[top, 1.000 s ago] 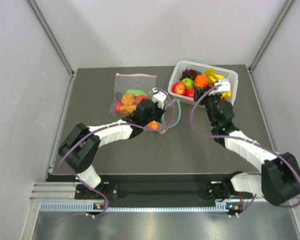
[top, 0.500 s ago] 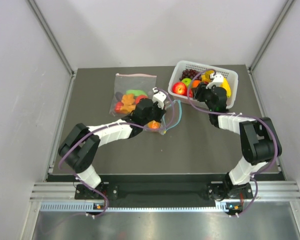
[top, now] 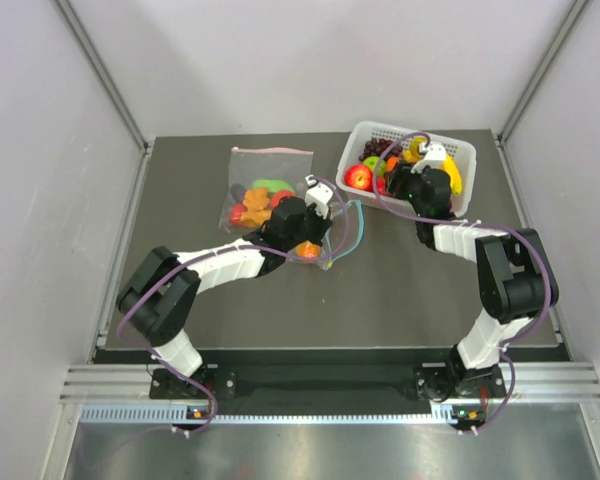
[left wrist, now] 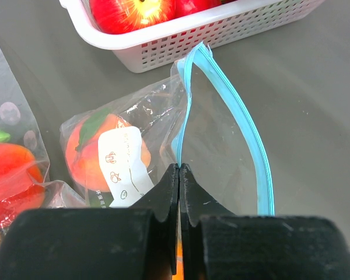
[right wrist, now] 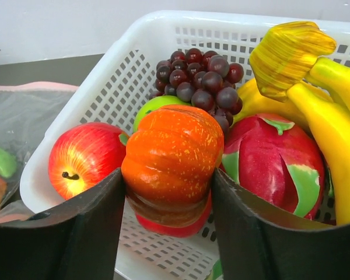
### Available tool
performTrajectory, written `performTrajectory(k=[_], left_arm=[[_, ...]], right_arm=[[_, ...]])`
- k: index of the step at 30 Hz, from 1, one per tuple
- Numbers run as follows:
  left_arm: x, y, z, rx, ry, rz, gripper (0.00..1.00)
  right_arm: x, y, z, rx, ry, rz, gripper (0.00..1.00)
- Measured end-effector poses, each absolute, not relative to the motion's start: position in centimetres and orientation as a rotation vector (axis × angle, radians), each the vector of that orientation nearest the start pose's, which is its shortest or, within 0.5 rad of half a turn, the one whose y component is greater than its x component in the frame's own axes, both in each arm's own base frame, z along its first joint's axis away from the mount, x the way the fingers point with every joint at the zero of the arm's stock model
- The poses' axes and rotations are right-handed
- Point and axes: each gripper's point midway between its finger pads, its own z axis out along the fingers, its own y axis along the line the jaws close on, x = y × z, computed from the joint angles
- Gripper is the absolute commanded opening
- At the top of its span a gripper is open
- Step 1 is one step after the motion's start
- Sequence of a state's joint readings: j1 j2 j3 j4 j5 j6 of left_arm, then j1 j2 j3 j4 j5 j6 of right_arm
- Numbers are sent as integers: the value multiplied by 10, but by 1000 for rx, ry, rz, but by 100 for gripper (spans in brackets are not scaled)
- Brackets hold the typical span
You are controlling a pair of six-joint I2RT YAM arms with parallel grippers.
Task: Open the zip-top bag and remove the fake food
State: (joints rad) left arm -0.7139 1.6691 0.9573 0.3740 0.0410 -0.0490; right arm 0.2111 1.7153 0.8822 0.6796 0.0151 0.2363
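Note:
The zip-top bag (left wrist: 221,128) lies on the dark table with its teal-blue zip strip (left wrist: 248,137) parted into a loop. My left gripper (left wrist: 179,170) is shut on the bag's clear plastic right beside the strip; in the top view the left gripper (top: 318,232) sits over the bag (top: 332,240). One orange fake food piece (left wrist: 96,154) stays inside the bag, behind a white print. My right gripper (right wrist: 169,192) is part open around a ribbed orange fake food piece (right wrist: 172,157), held over the white basket (right wrist: 105,105). From above, the right gripper (top: 400,172) hangs at the basket's near-left side.
The white basket (top: 462,152) at the back right holds red apples (right wrist: 84,157), dark grapes (right wrist: 198,79), yellow bananas (right wrist: 326,116) and a green apple. A larger clear bag (top: 265,185) with a pink-red strip and more pieces lies left of the zip-top bag.
The right arm has carried the orange piece down and back over the basket, its elbow folding in. The left arm and the bag have stayed put.

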Motion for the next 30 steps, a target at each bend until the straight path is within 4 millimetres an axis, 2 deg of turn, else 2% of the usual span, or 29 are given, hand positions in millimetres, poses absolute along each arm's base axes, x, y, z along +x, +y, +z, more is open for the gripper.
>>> performTrajectory(k=[4, 6, 7, 10, 13, 25, 27, 30], left_arm=[[366, -329, 140, 662, 1832, -551, 0], [366, -329, 139, 662, 1832, -551, 0], [366, -329, 139, 662, 1833, -550, 0], [365, -329, 138, 663, 1835, -550, 0], [365, -329, 138, 663, 1834, -550, 0], [362, -326, 131, 667, 1849, -546, 0], [362, -326, 130, 667, 1847, -547, 0], [359, -325, 131, 671, 1845, -555, 0]], right_arm=[[495, 111, 155, 35, 1731, 304, 73], [492, 111, 152, 32, 1728, 304, 82], [489, 111, 150, 26, 1729, 307, 91], [481, 114, 145, 2, 1730, 322, 93], [473, 115, 150, -17, 1703, 333, 93], [424, 118, 221, -94, 1455, 370, 93], [412, 124, 227, -122, 1426, 380, 92], [392, 144, 229, -196, 1410, 407, 88]])
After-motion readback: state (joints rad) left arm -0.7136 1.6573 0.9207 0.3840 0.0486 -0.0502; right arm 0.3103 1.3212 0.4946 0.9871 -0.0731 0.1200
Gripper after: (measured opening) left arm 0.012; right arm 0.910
